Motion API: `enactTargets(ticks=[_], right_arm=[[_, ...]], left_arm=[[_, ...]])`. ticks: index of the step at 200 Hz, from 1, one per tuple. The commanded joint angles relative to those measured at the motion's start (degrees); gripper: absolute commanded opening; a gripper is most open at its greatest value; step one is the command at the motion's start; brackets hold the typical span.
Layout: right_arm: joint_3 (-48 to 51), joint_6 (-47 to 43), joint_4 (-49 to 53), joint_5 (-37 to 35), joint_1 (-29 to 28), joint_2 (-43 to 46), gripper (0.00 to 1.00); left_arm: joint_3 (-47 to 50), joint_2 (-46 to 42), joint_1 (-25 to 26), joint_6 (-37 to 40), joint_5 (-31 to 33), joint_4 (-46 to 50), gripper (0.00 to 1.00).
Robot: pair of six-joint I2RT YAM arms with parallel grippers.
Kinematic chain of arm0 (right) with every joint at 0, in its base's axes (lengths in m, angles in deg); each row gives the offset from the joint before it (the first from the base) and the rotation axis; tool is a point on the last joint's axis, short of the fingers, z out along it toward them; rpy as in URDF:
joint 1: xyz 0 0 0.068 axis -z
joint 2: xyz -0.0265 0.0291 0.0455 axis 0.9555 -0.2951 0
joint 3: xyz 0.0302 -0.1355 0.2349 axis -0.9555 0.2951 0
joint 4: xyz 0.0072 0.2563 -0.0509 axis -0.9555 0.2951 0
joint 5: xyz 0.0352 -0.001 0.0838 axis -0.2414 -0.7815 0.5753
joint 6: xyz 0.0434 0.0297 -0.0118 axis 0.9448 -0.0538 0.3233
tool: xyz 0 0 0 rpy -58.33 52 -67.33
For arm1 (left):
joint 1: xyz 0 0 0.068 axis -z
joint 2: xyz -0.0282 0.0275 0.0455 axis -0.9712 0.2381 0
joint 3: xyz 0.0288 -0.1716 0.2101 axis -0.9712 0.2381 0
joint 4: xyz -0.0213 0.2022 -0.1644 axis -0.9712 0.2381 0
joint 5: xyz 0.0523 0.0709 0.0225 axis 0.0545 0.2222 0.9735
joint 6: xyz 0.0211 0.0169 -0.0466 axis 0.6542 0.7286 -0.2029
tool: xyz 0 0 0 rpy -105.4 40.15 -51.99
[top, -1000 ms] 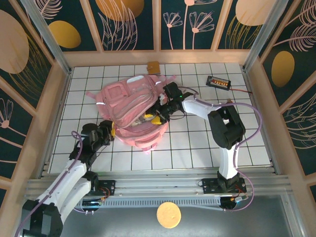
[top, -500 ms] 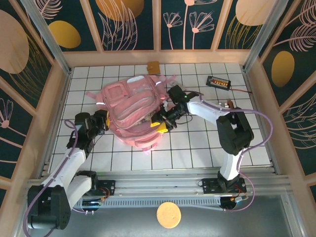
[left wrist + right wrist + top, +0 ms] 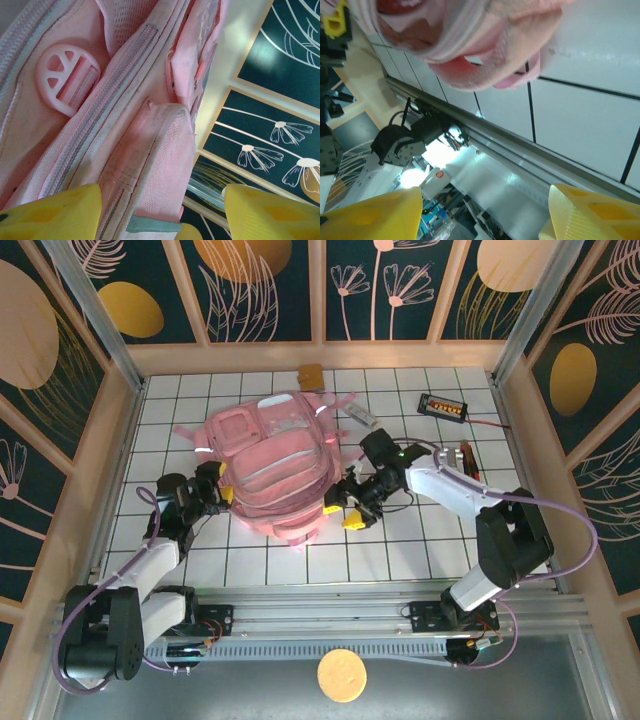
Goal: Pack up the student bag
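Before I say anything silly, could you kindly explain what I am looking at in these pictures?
It is a robot: a left arm and a right arm, bolted at the near edge of a white tiled table. The wide picture comes from a camera fixed above and behind them. The two close-ups come from a small camera on each wrist, so the yellow shapes at the bottom are that arm's own fingers. On the table lies a pink backpack, with a small black gadget and a small brown piece toward the far side. The left pincer is at the backpack's left edge, the right pincer by its near right corner. Both are open and grip nothing.
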Motion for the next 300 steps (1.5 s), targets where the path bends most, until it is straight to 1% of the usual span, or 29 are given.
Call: enactTargets(ticks=[1,21,40,54,68,77,82,106,121,136,146,166,177,196,214,227,238,260,279,287,300], right_arm=[[-4.05,1.48,-3.81,-3.90,0.23,-0.39,0.67],[-5.34,3.79,-8.93,-6.02,0.29,-1.97,0.67],[-6.43,5.99,-12.25,-9.73,0.62,-4.59,0.66],[-6.75,7.69,-16.19,-11.20,1.04,-6.54,0.66],[-7.14,7.90,-17.58,-13.07,1.93,-8.96,0.68],[-7.72,6.82,-16.65,-14.50,1.99,-10.60,0.70],[-8.16,5.89,-15.73,-15.86,3.78,-11.28,0.72],[-11.34,0.79,-11.41,-21.39,5.25,-14.28,0.78],[-12.98,-0.70,-10.95,-21.79,5.48,-15.49,0.79],[-13.39,-0.36,-12.75,-19.92,5.42,-16.51,0.79],[-13.63,0.30,-13.93,-18.63,5.33,-17.12,0.79],[-14.45,0.76,-14.88,-17.52,5.11,-17.83,0.79],[-14.70,0.56,-15.11,-17.08,4.97,-18.12,0.79],[-15.20,0.34,-14.76,-16.46,4.87,-18.91,0.79],[-16.96,-0.11,-11.56,-20.06,4.75,-17.93,0.79],[-18.99,-0.53,-8.69,-24.07,4.62,-15.91,0.79],[-20.22,-0.46,-7.30,-25.98,4.54,-14.11,0.79],[-22.48,-0.24,-5.24,-25.83,4.48,-12.62,0.79],[-23.77,-0.14,-4.17,-25.38,4.12,-12.47,0.79],[-24.27,-0.02,-3.91,-25.46,3.86,-12.35,0.79],[-25.17,-0.01,-3.68,-25.98,3.19,-11.94,0.80]], left_arm=[[-4.57,-0.12,-1.17,6.44,-2.28,7.34,0.66],[-12.80,2.48,-1.97,19.76,-2.56,21.13,0.66],[-17.79,5.21,-2.11,27.87,-2.17,28.24,0.67],[-19.01,6.01,-2.15,31.04,-1.97,30.33,0.67],[-20.19,6.80,-2.17,34.10,-1.28,33.14,0.67],[-20.74,7.06,-2.19,35.92,-0.64,34.86,0.67],[-20.92,6.92,-2.22,36.62,-0.37,35.55,0.67],[-21.26,6.38,-2.26,39.20,0.02,37.14,0.67],[-21.59,6.60,-2.26,40.48,-0.39,38.01,0.67],[-22.06,6.89,-2.26,42.65,-0.47,39.17,0.66],[-22.78,7.50,-2.26,45.38,-0.19,40.83,0.65],[-25.33,9.32,-2.26,54.51,1.01,45.32,0.60],[-26.48,10.25,-2.26,59.56,0.40,46.88,0.59],[-27.94,11.52,-2.26,65.76,-1.42,48.67,0.56],[-29.76,11.98,-2.17,70.33,-1.54,50.88,0.55],[-30.02,11.74,-2.17,71.22,-0.17,51.91,0.56],[-29.32,12.19,-2.17,70.55,-0.92,50.98,0.56],[-27.49,15.37,-2.19,67.31,-2.78,48.22,0.55],[-26.08,17.39,-2.17,64.33,-4.09,43.12,0.54],[-26.25,18.50,-2.17,63.24,-4.73,41.43,0.52],[-27.06,20.38,-2.17,61.81,-5.42,39.58,0.51]])
